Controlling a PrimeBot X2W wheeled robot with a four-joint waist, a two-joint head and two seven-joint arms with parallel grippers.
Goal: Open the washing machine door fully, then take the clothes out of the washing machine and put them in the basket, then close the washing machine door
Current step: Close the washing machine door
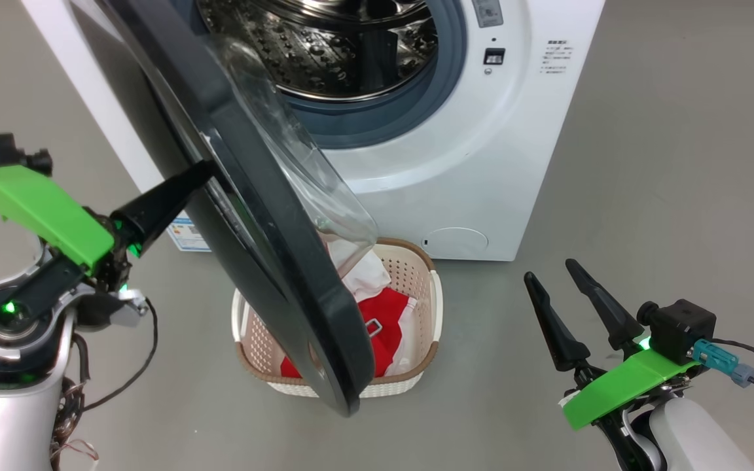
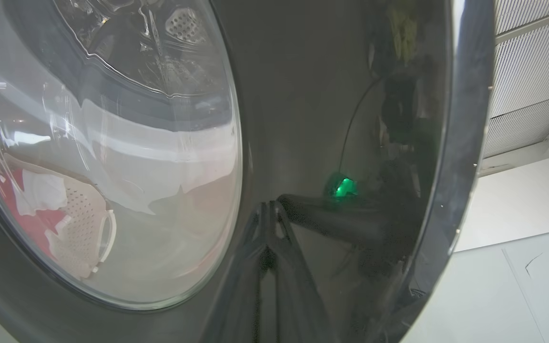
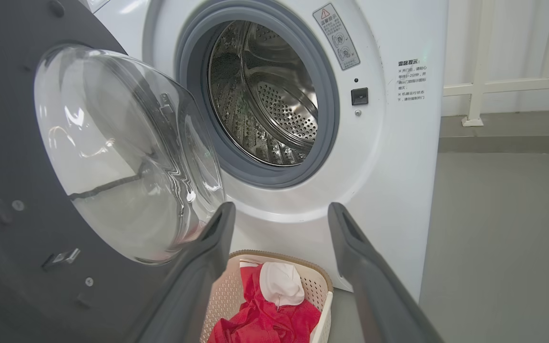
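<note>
My left claw (image 1: pixel 201 172) has its two fingers squeezed shut on nothing, tips touching the shiny outside of the washing machine door (image 1: pixel 252 216), and my right claw (image 1: pixel 552 271) sits well off to the right of it with fingers spread wide and nothing between them. The door is big, round and black with a bulging see-through bowl in its middle, and it stands partly open, over the basket (image 1: pixel 430 301) on the floor (image 1: pixel 678 163) in front of the white washing machine (image 1: pixel 482 163). The little cream basket with the brown rim holds the red and white clothes (image 1: pixel 383 314).
</note>
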